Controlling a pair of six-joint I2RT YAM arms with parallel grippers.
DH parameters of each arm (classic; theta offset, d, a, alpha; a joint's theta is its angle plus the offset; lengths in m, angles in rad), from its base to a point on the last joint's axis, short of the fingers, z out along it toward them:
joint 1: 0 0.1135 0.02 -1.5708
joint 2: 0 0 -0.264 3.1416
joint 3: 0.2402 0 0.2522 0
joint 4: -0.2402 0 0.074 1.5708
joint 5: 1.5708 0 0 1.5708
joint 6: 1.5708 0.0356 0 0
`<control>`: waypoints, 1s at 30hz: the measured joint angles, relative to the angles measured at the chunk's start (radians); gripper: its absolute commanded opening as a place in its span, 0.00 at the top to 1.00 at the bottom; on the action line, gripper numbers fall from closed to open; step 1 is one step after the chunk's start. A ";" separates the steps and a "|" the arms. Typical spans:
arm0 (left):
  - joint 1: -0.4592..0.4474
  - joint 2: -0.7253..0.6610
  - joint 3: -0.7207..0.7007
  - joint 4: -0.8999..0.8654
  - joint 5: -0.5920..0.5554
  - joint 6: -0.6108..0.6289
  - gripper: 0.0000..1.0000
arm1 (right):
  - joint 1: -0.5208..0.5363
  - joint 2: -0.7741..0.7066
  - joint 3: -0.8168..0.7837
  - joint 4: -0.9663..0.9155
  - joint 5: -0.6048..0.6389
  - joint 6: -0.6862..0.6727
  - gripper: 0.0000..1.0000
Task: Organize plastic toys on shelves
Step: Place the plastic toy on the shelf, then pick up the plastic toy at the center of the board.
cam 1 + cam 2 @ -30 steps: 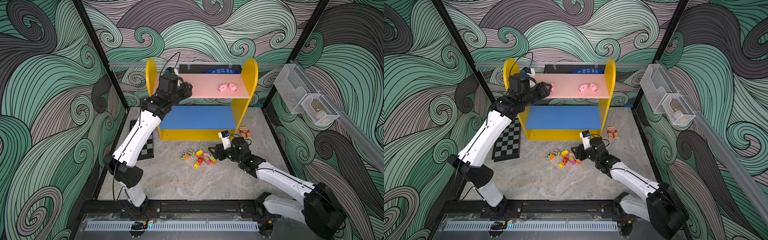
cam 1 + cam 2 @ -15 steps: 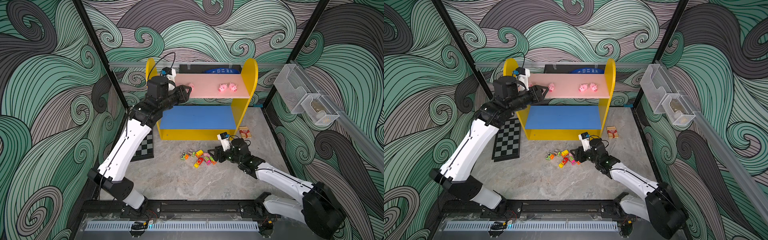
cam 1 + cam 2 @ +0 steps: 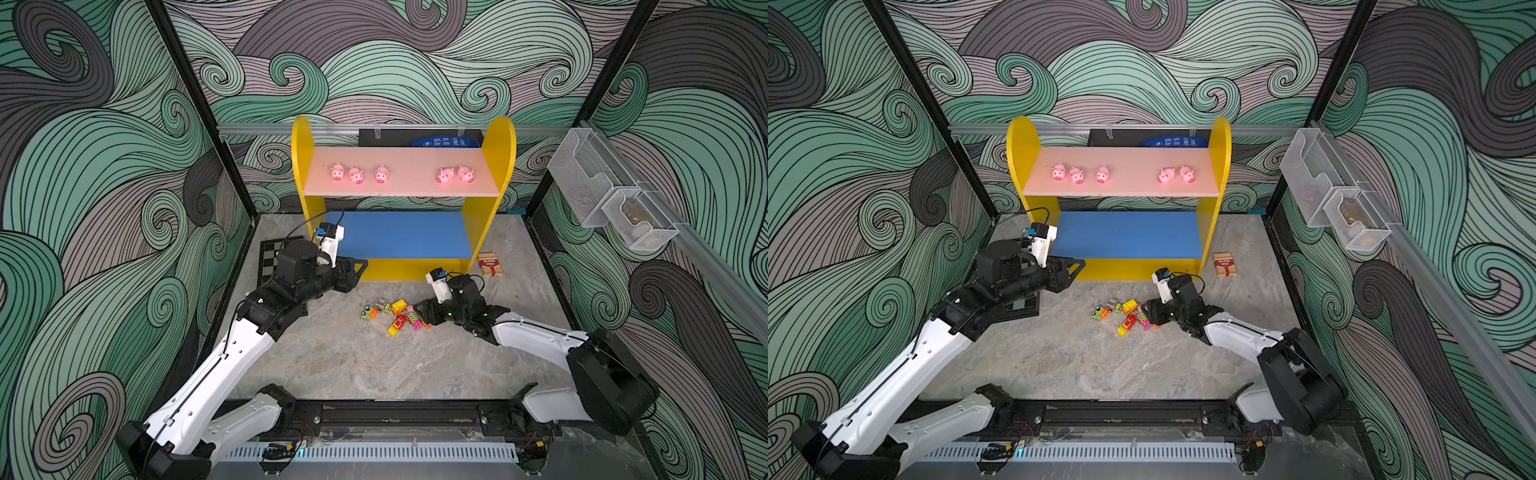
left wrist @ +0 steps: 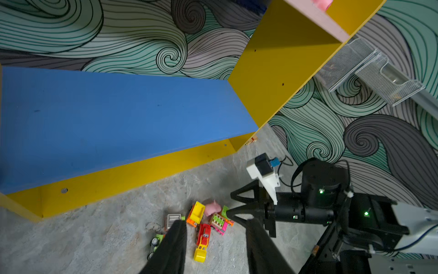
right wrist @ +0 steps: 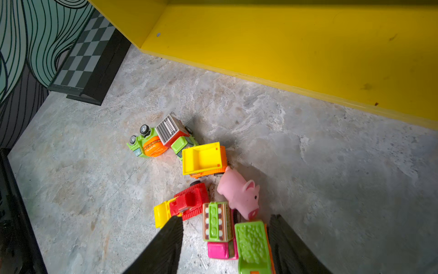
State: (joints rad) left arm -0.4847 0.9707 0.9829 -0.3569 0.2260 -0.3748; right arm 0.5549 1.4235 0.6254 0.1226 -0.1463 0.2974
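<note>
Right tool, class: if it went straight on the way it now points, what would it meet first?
Probably the small plastic truck with the green bumpy bed, lying within the span of the open right tool, beside a pink-cabbed truck; the pink plastic pig lies just beyond. Depth is unclear.

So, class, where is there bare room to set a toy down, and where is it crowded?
Blue lower board: bare. Pink upper board: gap between the three pigs and two pigs. Crowded: toy vehicles at the right hand.
</note>
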 measured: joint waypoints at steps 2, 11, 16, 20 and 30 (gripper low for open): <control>0.000 -0.020 -0.068 0.027 0.000 -0.004 0.55 | 0.000 0.034 0.023 0.001 0.007 -0.004 0.38; 0.000 -0.022 -0.156 0.131 0.001 -0.036 0.55 | 0.000 0.143 0.073 -0.014 0.026 -0.027 0.42; 0.000 -0.014 -0.174 0.162 0.000 -0.038 0.55 | 0.000 0.190 0.092 -0.025 0.023 -0.034 0.49; 0.000 -0.007 -0.186 0.170 0.000 -0.039 0.55 | 0.001 0.220 0.103 -0.030 0.012 -0.041 0.56; 0.000 -0.004 -0.188 0.172 -0.006 -0.038 0.55 | 0.008 0.227 0.116 -0.029 0.029 -0.024 0.84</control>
State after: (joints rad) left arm -0.4847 0.9665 0.7944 -0.1844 0.2195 -0.4126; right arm 0.5632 1.6501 0.7414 0.0940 -0.1173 0.2733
